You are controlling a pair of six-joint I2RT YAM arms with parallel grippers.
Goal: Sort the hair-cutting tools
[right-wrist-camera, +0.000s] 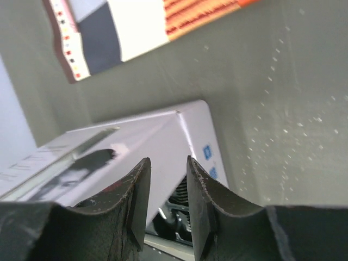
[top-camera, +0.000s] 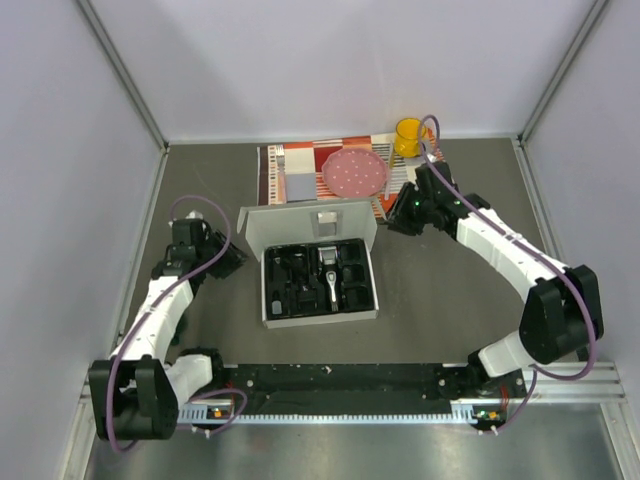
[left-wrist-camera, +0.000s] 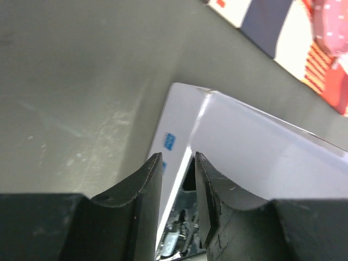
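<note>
An open white box (top-camera: 310, 222) holds a black moulded tray (top-camera: 320, 312). The black-and-silver clipper (top-camera: 329, 272) lies in the tray's middle, with black guard combs (top-camera: 352, 276) in the pockets beside it. My left gripper (top-camera: 232, 262) hangs just left of the box, empty, its jaws a narrow gap apart. In the left wrist view (left-wrist-camera: 178, 157) it points at the box's left wall, and a small clear bottle (left-wrist-camera: 173, 239) shows below. My right gripper (top-camera: 400, 215) is at the lid's right back corner, empty, also narrowly parted. The right wrist view (right-wrist-camera: 167, 161) shows a comb (right-wrist-camera: 184, 198) under the lid.
A pink dotted plate (top-camera: 354, 173) lies on a patterned mat (top-camera: 292, 178) behind the box. A yellow cup (top-camera: 408, 137) stands at the back right. Grey walls close in the table on three sides.
</note>
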